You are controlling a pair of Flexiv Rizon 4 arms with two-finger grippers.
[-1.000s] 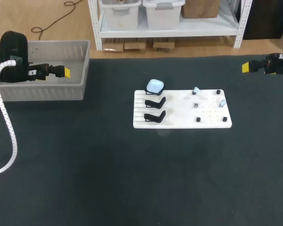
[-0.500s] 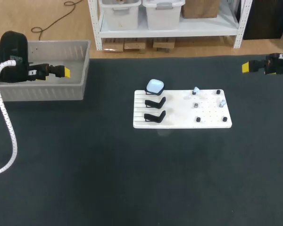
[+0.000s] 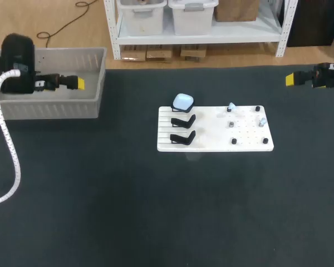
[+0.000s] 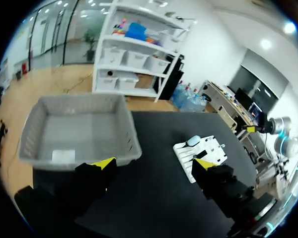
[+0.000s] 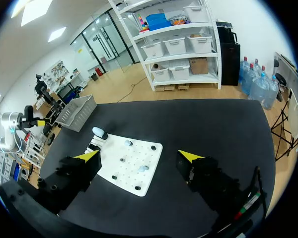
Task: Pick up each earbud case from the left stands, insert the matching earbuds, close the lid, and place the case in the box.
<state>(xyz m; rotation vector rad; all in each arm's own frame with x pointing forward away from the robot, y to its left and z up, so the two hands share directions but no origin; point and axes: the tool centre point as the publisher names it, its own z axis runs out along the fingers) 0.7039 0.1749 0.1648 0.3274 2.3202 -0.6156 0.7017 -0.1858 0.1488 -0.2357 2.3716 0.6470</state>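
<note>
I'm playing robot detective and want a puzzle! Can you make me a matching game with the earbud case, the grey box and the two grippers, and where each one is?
Things:
1. earbud case
2. grey box
3. left gripper
4. right gripper

Places:
A. at the table's far right edge, away from the other things
B. on the white board, at its far left corner
C. right at the grey box, open
D. at the table's far left corner

Pairs: 1-B, 2-D, 3-C, 4-A
</note>
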